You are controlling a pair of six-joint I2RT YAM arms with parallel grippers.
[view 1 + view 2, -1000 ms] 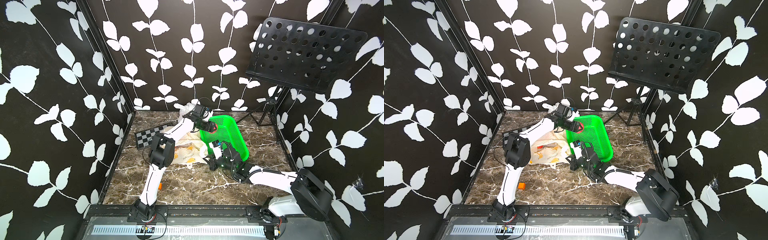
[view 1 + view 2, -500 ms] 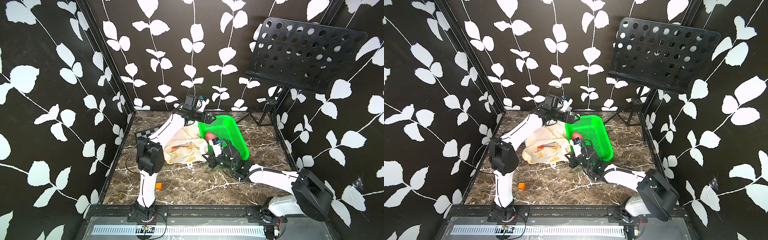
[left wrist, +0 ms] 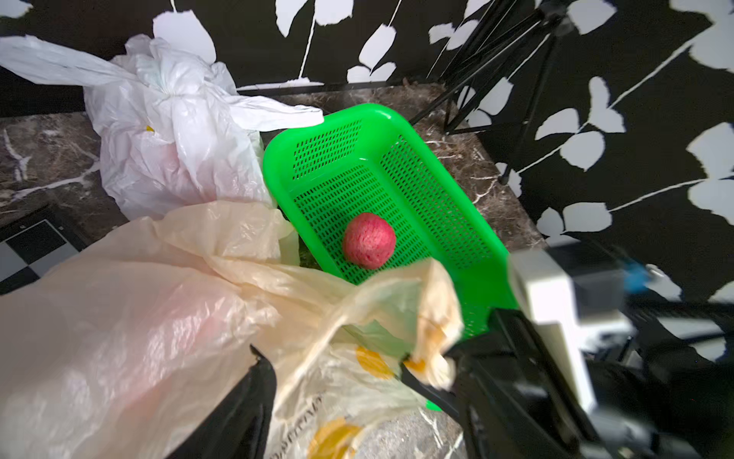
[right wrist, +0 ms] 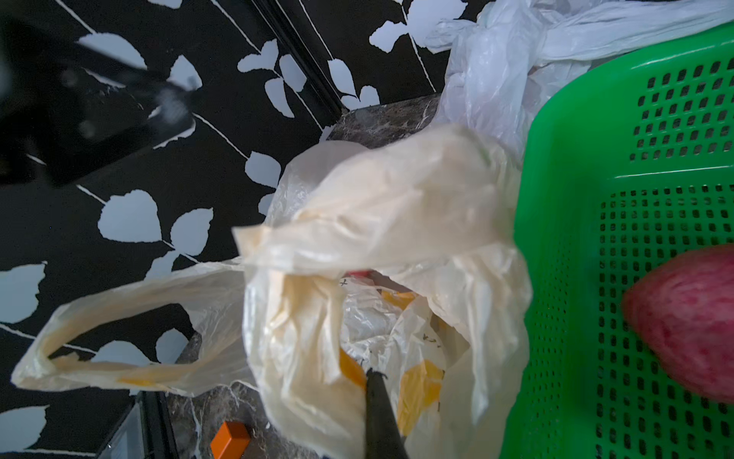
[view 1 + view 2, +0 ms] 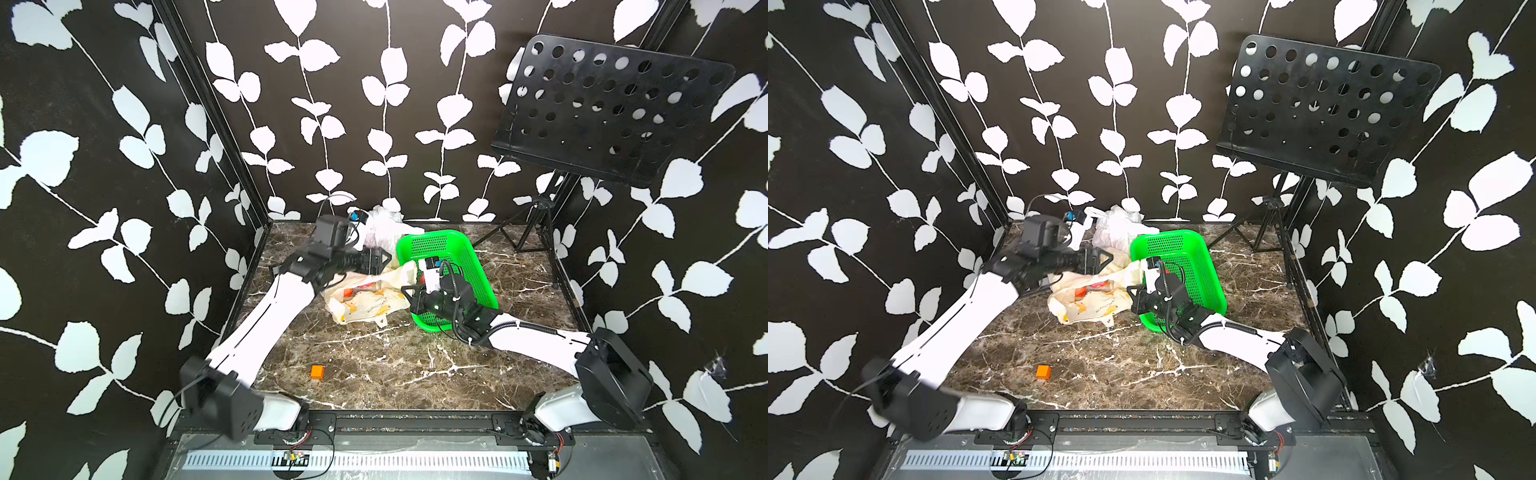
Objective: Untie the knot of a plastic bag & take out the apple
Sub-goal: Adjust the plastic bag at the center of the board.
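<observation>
Inside the green basket (image 3: 274, 167), on its mesh floor, your apple (image 3: 369, 240) is already sitting, clear of the plastic bag (image 3: 159, 318) slumped against the basket's rim. Your right gripper (image 5: 409, 299) is the nearer one, just outside that rim, pinched tight on the bag's edge. The left gripper (image 5: 384, 258) hangs further out, jaws apart and empty. The apple's roundish, so there's no axis to worry about.

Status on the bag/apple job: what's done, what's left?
Done: the plastic bag gapes open with its handles loose, and the apple lies in the green basket. In hand: the right tool is shut on the bag's rim; the left tool hovers open over the bag, holding nothing. Left: apparently only letting go of the bag and pulling both arms back.
</observation>
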